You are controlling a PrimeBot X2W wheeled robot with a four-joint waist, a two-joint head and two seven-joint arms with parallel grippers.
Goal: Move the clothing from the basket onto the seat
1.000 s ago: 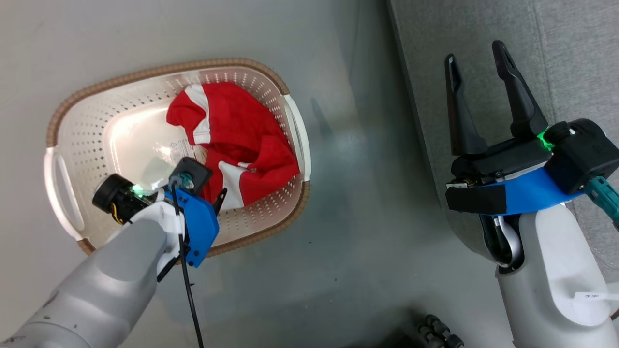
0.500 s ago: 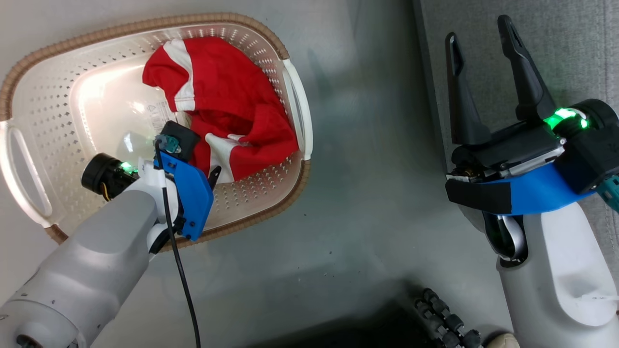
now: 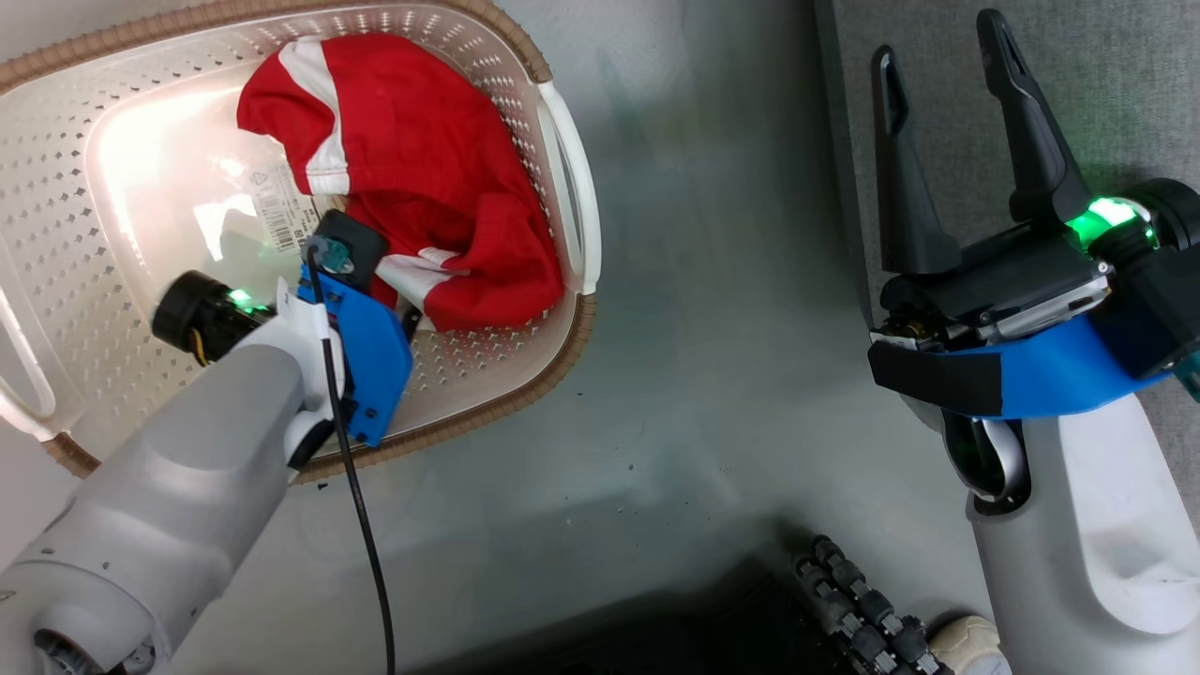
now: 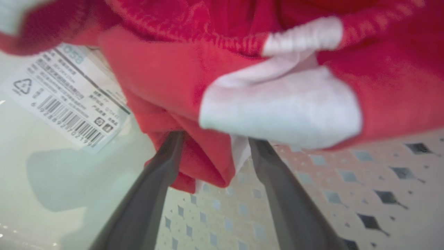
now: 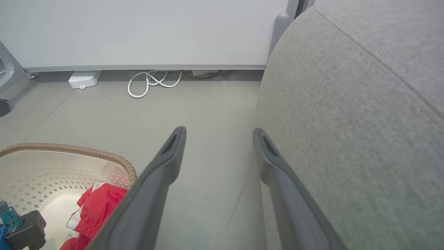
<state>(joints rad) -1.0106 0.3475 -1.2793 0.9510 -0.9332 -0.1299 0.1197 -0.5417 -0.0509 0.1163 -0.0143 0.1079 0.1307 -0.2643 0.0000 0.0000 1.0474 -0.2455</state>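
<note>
The clothing (image 3: pixel 412 150) is a crumpled red heap with white stripes in the right half of the cream basket (image 3: pixel 525 370). My left gripper (image 4: pixel 216 139) reaches down into the basket, open, and a hanging red and white fold of the clothing (image 4: pixel 166 69) lies between its fingertips. In the head view its wrist covers the fingers. My right gripper (image 3: pixel 937 42) hovers open and holds nothing, by the near edge of the grey seat (image 3: pixel 1106 94). In the right wrist view the right gripper (image 5: pixel 219 132) points along the floor, with the seat (image 5: pixel 347 104) at the right and the basket (image 5: pixel 69 150) at the lower left.
A label sticker (image 3: pixel 281 211) lies on the basket's bare floor. A black cable (image 3: pixel 361 525) hangs from my left wrist. Grey floor separates basket and seat. A coiled white cable (image 5: pixel 152 81) and a white box (image 5: pixel 84 79) lie by the far wall.
The head view has shifted, so the basket looks larger and sits further up and left. My left gripper has sunk lower against the clothing's near fold. Both grippers stay open.
</note>
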